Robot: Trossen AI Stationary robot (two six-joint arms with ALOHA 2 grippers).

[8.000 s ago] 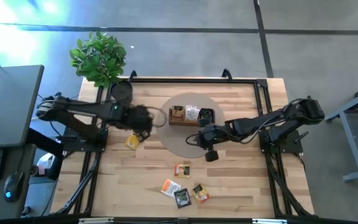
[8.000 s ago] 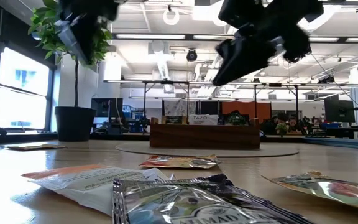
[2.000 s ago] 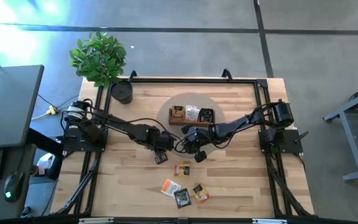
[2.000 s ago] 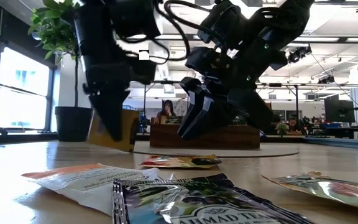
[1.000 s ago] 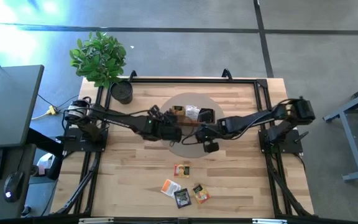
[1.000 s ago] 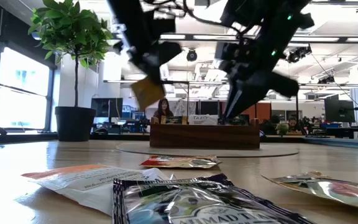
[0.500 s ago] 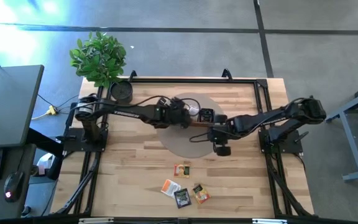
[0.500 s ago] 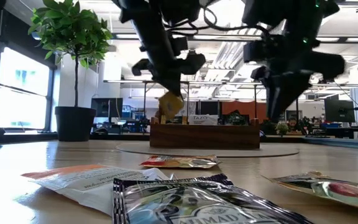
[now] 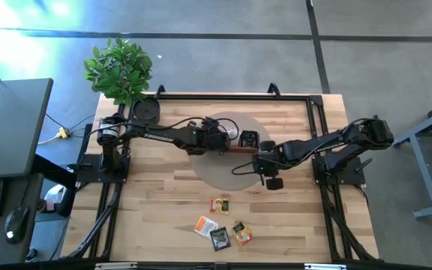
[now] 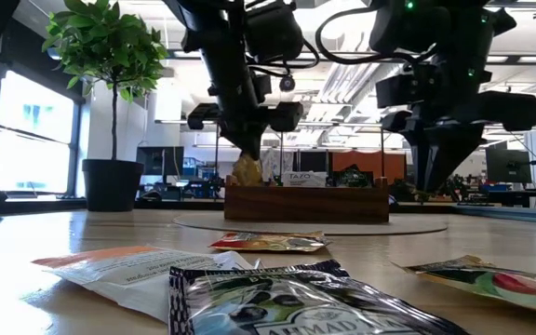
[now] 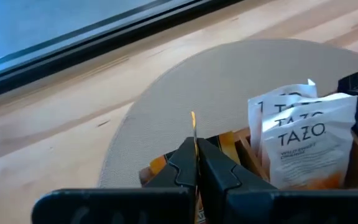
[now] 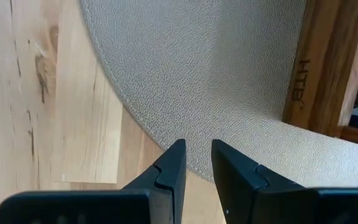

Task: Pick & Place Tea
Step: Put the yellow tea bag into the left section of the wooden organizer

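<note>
A long wooden tray (image 9: 232, 148) stands on a round grey mat (image 9: 217, 171) and holds yellow, white (image 11: 298, 142) and black tea packets on edge. My left gripper (image 9: 217, 140) is over the tray's left compartment, shut on a yellow tea packet (image 10: 246, 169). My right gripper (image 9: 271, 178) hangs open over the mat's right edge, to the near right of the tray, with nothing between its fingers (image 12: 174, 163). Several more tea packets (image 9: 220, 225) lie flat on the table near its front edge. My left gripper pinches the yellow packet between its two fingers; in the left wrist view its thin edge (image 11: 193, 123) sticks out past the fingertips. The fingers slant down from the table's left. The packet hangs below them (image 10: 247, 173), its lower end at the rim of the tray's left compartment.
A plant (image 9: 120, 70) in a black round pot (image 9: 146, 110) stands at the table's far left corner. Bare wood lies between the mat and the loose packets, and along the table's left and right sides.
My left gripper has carried the yellow packet toward the far edge and the right, onto the tray's left end, sinking and rolling its wrist; the packet now hangs at the tray's rim. My right gripper has drawn away from the tray toward the table's right edge.
</note>
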